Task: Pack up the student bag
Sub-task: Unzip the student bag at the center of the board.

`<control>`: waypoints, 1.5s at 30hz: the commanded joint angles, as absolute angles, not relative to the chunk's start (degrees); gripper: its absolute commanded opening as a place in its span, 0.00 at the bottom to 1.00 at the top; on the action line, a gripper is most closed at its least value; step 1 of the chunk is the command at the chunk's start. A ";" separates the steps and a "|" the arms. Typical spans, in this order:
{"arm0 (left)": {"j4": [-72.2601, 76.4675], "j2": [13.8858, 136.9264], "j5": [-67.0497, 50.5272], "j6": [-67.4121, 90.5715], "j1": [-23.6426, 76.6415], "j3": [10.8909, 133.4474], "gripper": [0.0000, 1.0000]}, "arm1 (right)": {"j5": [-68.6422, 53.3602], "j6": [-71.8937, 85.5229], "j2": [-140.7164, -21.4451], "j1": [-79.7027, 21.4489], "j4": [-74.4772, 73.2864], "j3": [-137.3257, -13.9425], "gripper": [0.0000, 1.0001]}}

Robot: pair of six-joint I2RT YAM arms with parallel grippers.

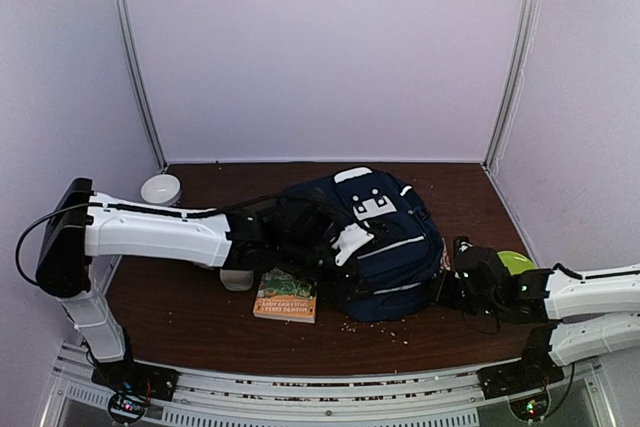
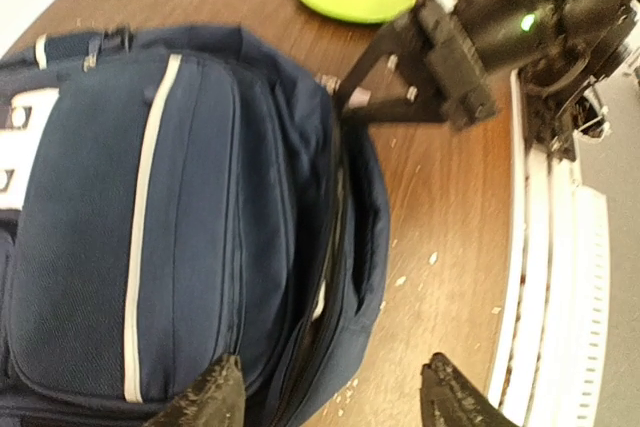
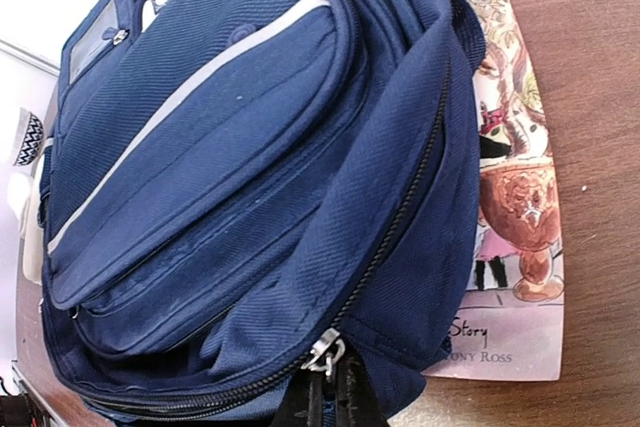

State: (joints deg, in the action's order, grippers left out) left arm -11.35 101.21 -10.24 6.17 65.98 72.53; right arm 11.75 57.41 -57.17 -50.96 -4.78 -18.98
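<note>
The desk (image 1: 180,307), dark brown wood walled in by pale panels at the back and both sides, has most of its bare room on the left half and in a strip behind the student bag (image 1: 385,247). The bag lies flat at centre-right with its white patch up. Its front corner stops short of the near edge, and a narrow band there is scattered with crumbs (image 1: 375,325). The left arm reaches across from the left side and hangs its pincer (image 2: 330,402) over the bag's left side. The two fingers are spread apart with nothing between them; below them are only the bag's edge and bare wood. The right arm fills the gap between the bag and the right wall. Its pincer (image 3: 325,402) is closed, with its tips pinching the zip pull (image 3: 323,352) at the bag's corner. A picture book (image 1: 287,295) lies at the bag's front-left, one edge tucked under the fabric. A lime-green plate (image 1: 517,261) sits just behind the right arm near the right edge. A white bowl (image 1: 160,188) stands in the far-left corner, just behind the left arm, and only the overhead view shows it. A small white thing (image 1: 237,279) under the left arm is too hidden to name. Only the right wrist view clearly shows another book's illustrated cover. Only the left wrist view shows the zip seam gaping dark along the bag's side, and the desk's pale front rail close by.
</note>
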 commanded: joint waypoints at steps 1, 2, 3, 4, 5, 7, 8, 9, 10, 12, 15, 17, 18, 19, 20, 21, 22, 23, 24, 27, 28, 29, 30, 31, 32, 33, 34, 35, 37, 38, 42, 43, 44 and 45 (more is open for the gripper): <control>-9.52 103.06 -9.70 6.03 66.83 77.87 0.65 | 10.75 57.59 -55.88 -52.44 -4.29 -18.32 0.00; -10.18 104.42 -9.91 5.96 66.94 79.66 0.65 | 10.46 57.71 -55.54 -52.74 -3.72 -18.37 0.00; -10.68 105.73 -10.15 5.78 67.11 81.38 0.65 | 10.26 57.78 -55.28 -53.12 -3.37 -18.42 0.00; -11.06 107.72 -10.31 5.72 67.26 82.86 0.66 | 10.24 57.95 -54.94 -53.46 -3.27 -18.51 0.00; -11.38 109.15 -10.44 5.80 67.36 84.41 0.69 | 10.17 58.07 -54.55 -53.66 -3.03 -18.55 0.00; -11.86 111.78 -10.13 6.48 67.49 87.03 0.97 | 9.85 57.97 -53.83 -53.95 -2.44 -18.36 0.00; -11.57 112.74 -10.17 6.79 67.53 87.93 0.98 | 9.92 57.93 -53.59 -54.08 -2.21 -18.29 0.00; -11.40 113.69 -10.35 6.89 67.58 88.67 0.98 | 9.97 57.92 -53.39 -54.11 -2.46 -18.22 0.00; -11.04 114.37 -10.51 6.98 67.66 89.29 0.98 | 9.96 57.84 -53.17 -54.16 -2.60 -18.25 0.00; -10.72 115.66 -10.94 6.92 67.75 90.53 0.98 | 9.86 57.78 -52.67 -54.21 -2.71 -18.03 0.00; -11.61 117.80 -11.41 6.22 67.84 92.18 0.98 | 9.31 57.60 -51.24 -54.28 -1.96 -17.54 0.00; -12.36 119.17 -10.88 5.83 67.84 93.20 0.98 | 8.76 57.31 -50.35 -54.40 -1.08 -17.09 0.00; -12.80 119.89 -9.85 5.78 67.81 93.67 0.98 | 8.40 56.98 -49.93 -54.48 -0.46 -16.87 0.00; -12.94 120.57 -9.16 5.60 67.85 93.94 0.98 | 7.78 56.60 -49.66 -54.53 0.52 -16.50 0.00; -12.85 121.19 -8.43 5.36 67.81 94.07 0.98 | 7.07 56.18 -49.44 -54.57 1.57 -16.04 0.00; -12.88 121.67 -8.07 5.04 67.77 94.28 0.98 | 6.53 56.04 -49.48 -54.65 2.29 -15.78 0.00; -13.24 122.38 -7.95 4.71 67.76 94.86 0.98 | 6.05 55.88 -49.48 -54.73 2.75 -15.60 0.00; -13.74 123.27 -8.00 4.59 67.76 95.64 0.97 | 5.60 55.65 -49.44 -54.86 3.07 -15.56 0.00; -14.06 123.87 -8.01 4.53 67.76 96.30 0.95 | 5.34 55.53 -49.48 -55.11 3.27 -15.56 0.00; -14.56 125.00 -7.49 4.39 67.76 97.64 0.80 | 5.20 55.04 -49.11 -55.50 3.39 -15.69 0.00; -14.74 125.06 -6.71 4.44 67.76 97.79 0.74 | 5.25 54.82 -48.86 -55.65 3.02 -15.79 0.00; -15.03 125.01 -5.78 4.47 67.76 97.89 0.69 | 5.27 54.65 -48.68 -55.71 2.82 -15.96 0.00; -15.11 124.80 -4.89 4.56 67.75 97.80 0.63 | 5.20 54.38 -48.47 -55.82 2.69 -16.06 0.00; -15.07 124.40 -4.16 4.47 67.75 97.45 0.57 | 5.07 54.05 -48.29 -55.97 2.62 -16.25 0.00; -14.89 123.84 -3.76 4.41 67.76 96.94 0.51 | 5.02 53.72 -48.14 -56.05 2.42 -16.39 0.00; -14.63 123.34 -3.40 4.35 67.76 95.89 0.44 | 5.01 53.21 -48.16 -56.25 2.11 -16.77 0.00; -14.12 122.59 -3.06 4.25 67.76 95.10 0.37 | 5.08 52.80 -48.24 -56.39 1.86 -17.07 0.00; -13.89 121.75 -2.54 3.96 67.76 94.15 0.27 | 5.14 52.34 -48.37 -56.43 1.58 -17.32 0.00; -13.52 119.79 -0.84 3.85 67.76 92.18 0.07 | 5.42 51.63 -48.41 -56.64 0.65 -17.94 0.00; -13.38 118.64 0.30 3.90 67.72 90.99 0.00 | 5.59 51.17 -48.32 -56.64 0.17 -18.24 0.00; -11.52 112.69 3.84 4.30 67.61 84.67 0.00 | 7.98 48.70 -46.73 -56.65 -4.04 -20.23 0.00; -11.10 111.16 4.54 4.38 67.54 83.01 0.00 | 8.78 47.67 -46.29 -56.61 -5.00 -20.67 0.00; -10.88 109.55 5.06 4.52 67.46 81.63 0.00 | 9.82 46.72 -45.97 -56.61 -5.88 -20.92 0.00; -10.84 107.71 5.57 4.61 67.42 80.43 0.00 | 10.81 46.01 -45.67 -56.67 -7.22 -21.26 0.00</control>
State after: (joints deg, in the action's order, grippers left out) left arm -11.18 115.39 -1.52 4.16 69.17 85.21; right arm 5.17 50.19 -47.94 -56.86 -2.04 -18.61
